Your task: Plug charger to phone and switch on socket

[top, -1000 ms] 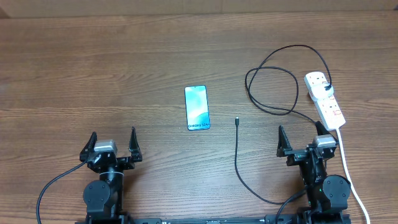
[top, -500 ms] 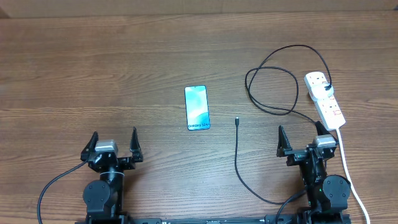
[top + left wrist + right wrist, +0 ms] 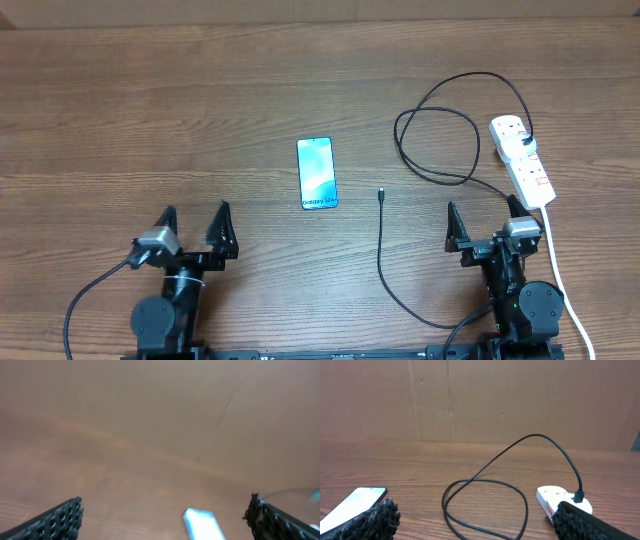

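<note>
Overhead: the phone [image 3: 317,174] lies flat mid-desk, screen lit. The charger [image 3: 380,255] loops to its right, with its connector tip [image 3: 381,193] lying free near the phone, apart from it. The socket [image 3: 525,165] sits at the right edge.

The right wrist view shows the charger's far end seated in the socket's white adapter [image 3: 557,496], and a brown board wall [image 3: 495,400] behind the wood-grain desk [image 3: 150,100].

The left wrist view is blurred; the pale shape at its lower edge is probably the phone.

The left hand [image 3: 195,212] and right hand [image 3: 482,212] are raised at the near edge, fingers spread wide, holding nothing. The left one is angled slightly rightward.
</note>
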You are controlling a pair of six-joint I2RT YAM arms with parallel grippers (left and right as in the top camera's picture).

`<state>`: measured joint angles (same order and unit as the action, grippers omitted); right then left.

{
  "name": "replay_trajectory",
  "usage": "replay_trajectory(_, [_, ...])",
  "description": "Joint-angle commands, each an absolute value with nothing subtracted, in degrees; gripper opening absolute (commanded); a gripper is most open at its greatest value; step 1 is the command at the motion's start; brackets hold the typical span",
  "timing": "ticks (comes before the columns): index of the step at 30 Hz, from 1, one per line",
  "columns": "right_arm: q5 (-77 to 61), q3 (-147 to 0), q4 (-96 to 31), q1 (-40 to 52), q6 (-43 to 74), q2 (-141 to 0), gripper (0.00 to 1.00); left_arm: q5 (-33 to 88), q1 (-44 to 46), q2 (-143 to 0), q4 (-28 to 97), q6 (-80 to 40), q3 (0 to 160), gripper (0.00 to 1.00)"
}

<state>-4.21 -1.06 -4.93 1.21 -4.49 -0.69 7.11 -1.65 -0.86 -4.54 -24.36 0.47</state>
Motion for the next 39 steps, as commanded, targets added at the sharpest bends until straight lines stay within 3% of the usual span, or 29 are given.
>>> replay_trajectory(1, [-4.1,-0.5,-4.6,1.7,-4.1,-0.2,1.00,10.3,-1.8,-0.3,-10.9,-28.3,0.3,1.00])
replay_trajectory(6, [-4.1,-0.5,-4.6,1.7,-4.1,-0.2,1.00,10.2,-1.9,-0.3,-23.2,-27.5,1.6,0.99])
replay_trajectory(13, [-4.1,-0.5,-4.6,1.7,-4.1,-0.2,1.00,10.4,-1.8,-2.5,-18.1,-24.5,13.2,1.00])
replay_trajectory(20, [-4.1,-0.5,-4.6,1.7,-4.1,-0.2,1.00,10.2,-1.8,-18.2,1.8,-18.0,35.7,1.00])
replay_trajectory(28, [-4.1,-0.5,-4.6,1.7,-4.1,-0.2,1.00,17.9,-1.8,-49.4,40.3,-9.8,72.8,1.00])
replay_trajectory(34, [-4.1,-0.5,-4.6,1.7,-4.1,-0.2,1.00,33.7,-1.8,-63.5,49.1,-9.0,87.6,1.00])
replay_trajectory(39, [-4.1,-0.5,-4.6,1.7,-4.1,-0.2,1.00,31.0,1.1,-71.6,56.2,-10.7,95.1,1.00])
